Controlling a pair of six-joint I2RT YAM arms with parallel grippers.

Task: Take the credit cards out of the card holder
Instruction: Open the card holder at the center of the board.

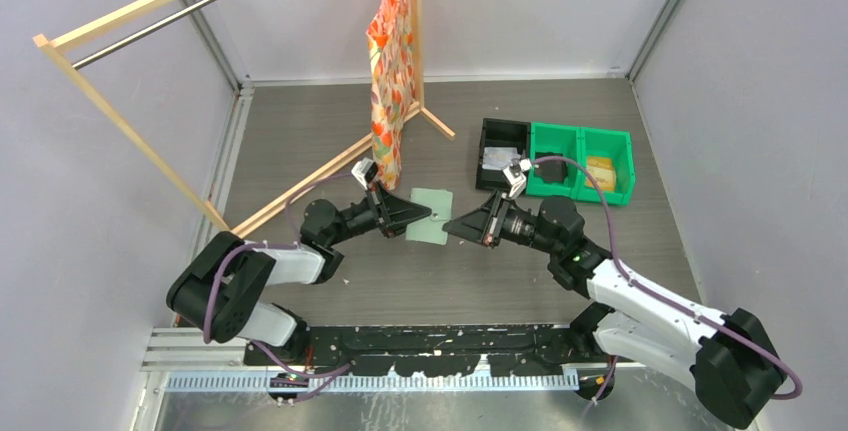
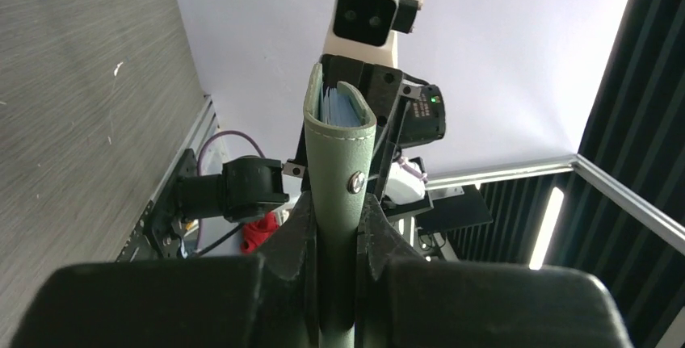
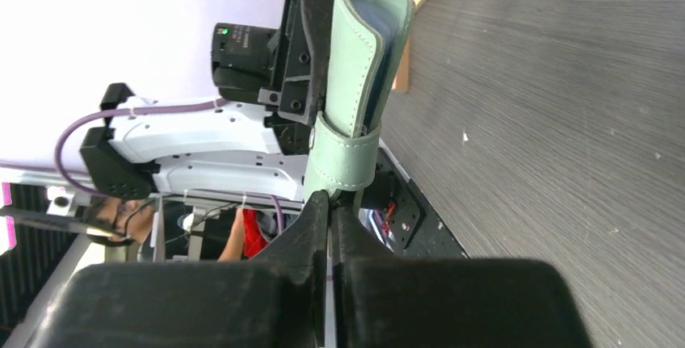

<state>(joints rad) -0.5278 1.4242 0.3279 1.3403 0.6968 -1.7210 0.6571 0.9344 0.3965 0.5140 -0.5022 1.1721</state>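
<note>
Hands nose to nose, left hand [image 1: 411, 220] and right hand [image 1: 448, 225] clenched on opposite edges of the card holder [image 1: 430, 211].

- Pale lavender walls [image 1: 110, 181] on three sides.
- Grey wood-grain tabletop [image 1: 400, 281].
- Wooden rack [image 1: 128, 129] with a metal rod [image 1: 190, 9]; an orange patterned cloth [image 1: 388, 81] hangs there.
- Black bin [image 1: 486, 156] touching green bins [image 1: 580, 131], right of the cloth.

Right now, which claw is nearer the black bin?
Right. The right claw grips the card holder at its right edge, the side toward the black bin. The left claw grips the opposite edge, farther from the bin.
</note>
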